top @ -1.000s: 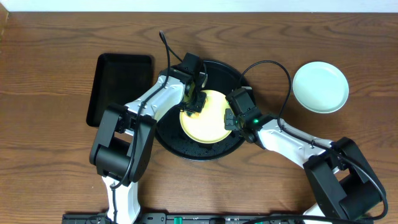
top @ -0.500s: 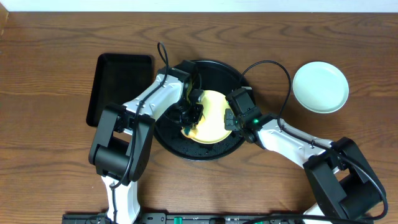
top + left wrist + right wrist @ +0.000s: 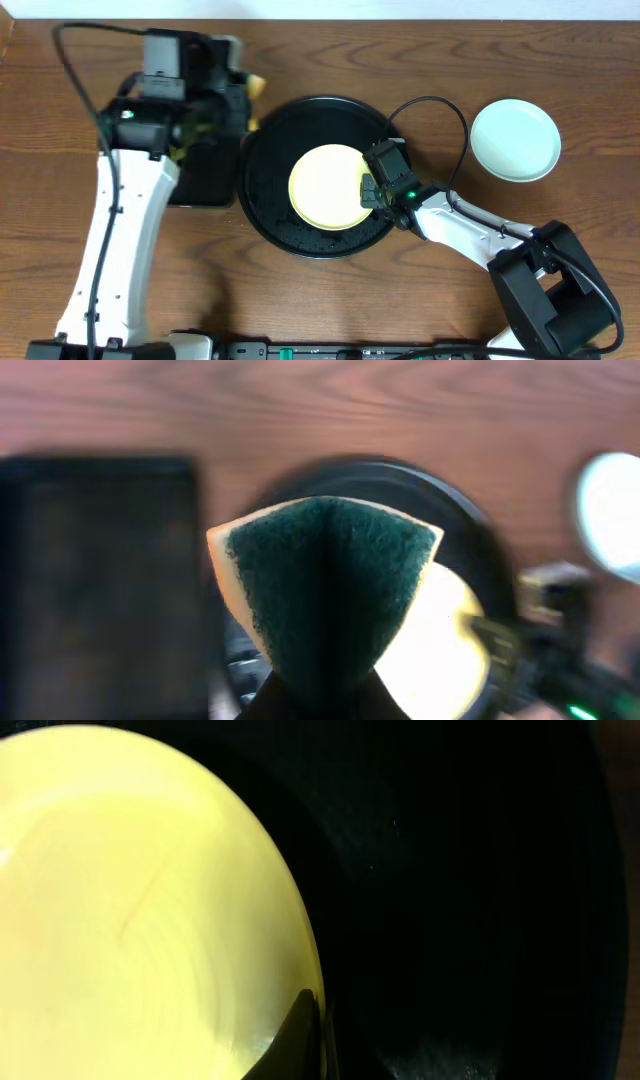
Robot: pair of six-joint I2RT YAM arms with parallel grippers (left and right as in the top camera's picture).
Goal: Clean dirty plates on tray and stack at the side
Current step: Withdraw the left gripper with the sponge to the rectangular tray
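Top-down overhead, L wrist high, R wrist close, all share plate [image 3: 327, 186]

Pale yellow plate [image 3: 140, 900] on glossy black tray [image 3: 470, 870]

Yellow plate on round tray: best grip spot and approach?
Pinch the yellow plate at its right rim, coming in low from the right. It lies flat and shallow in the tray, so only the thin edge offers a bite.
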